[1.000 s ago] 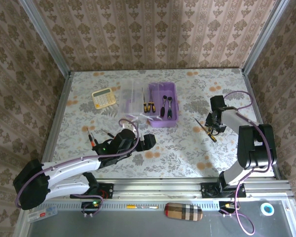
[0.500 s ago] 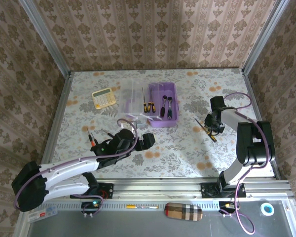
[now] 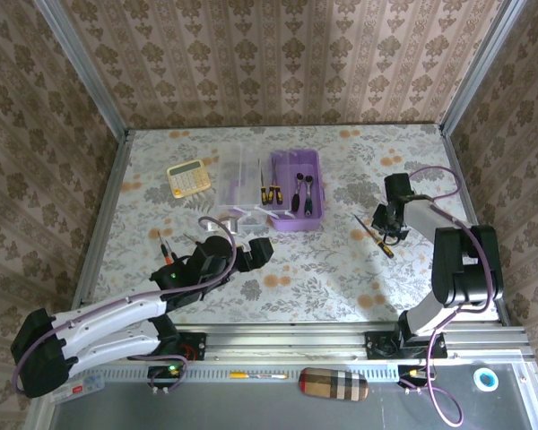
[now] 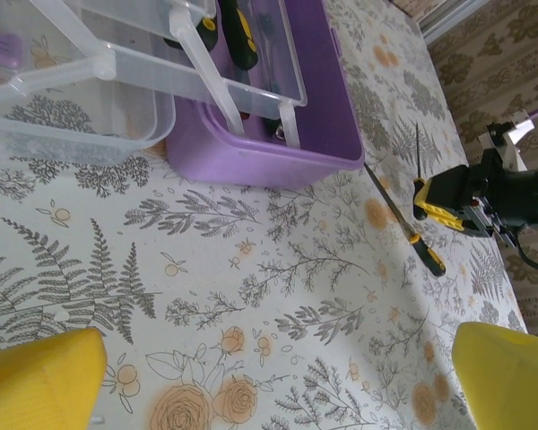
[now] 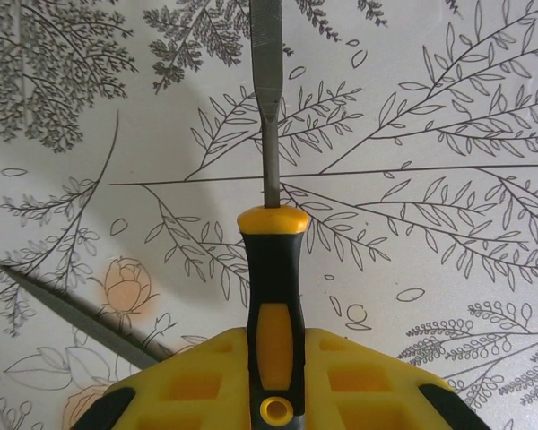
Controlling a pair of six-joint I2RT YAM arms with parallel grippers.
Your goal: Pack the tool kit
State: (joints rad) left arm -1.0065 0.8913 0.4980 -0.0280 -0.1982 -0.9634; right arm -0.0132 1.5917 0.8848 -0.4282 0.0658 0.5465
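The purple tool kit box [image 3: 297, 224] stands open at mid-table with its clear lid [image 3: 243, 177] swung out to the left. Inside lie black-yellow screwdrivers [image 3: 269, 193] and a ratchet wrench [image 3: 306, 189]. My right gripper [image 3: 387, 235] is shut on the black-yellow handle of a flat-bladed hand tool [image 5: 272, 260] resting on the cloth, its yellow fingers [image 5: 188, 376] pressed against both sides. My left gripper [image 3: 258, 252] hovers wide open in front of the box, its yellow fingertips [image 4: 36, 376] far apart over bare cloth. The left wrist view shows the box [image 4: 260, 161] and the same tool [image 4: 396, 208].
A yellow calculator [image 3: 188, 176] sits at the back left. More small tools [image 3: 166, 248] lie on the cloth left of my left arm. Metal rails and patterned walls close in the table on three sides.
The right gripper's fingers have closed onto the tool's handle. The left arm has drawn back slightly to the left, gripper still open.
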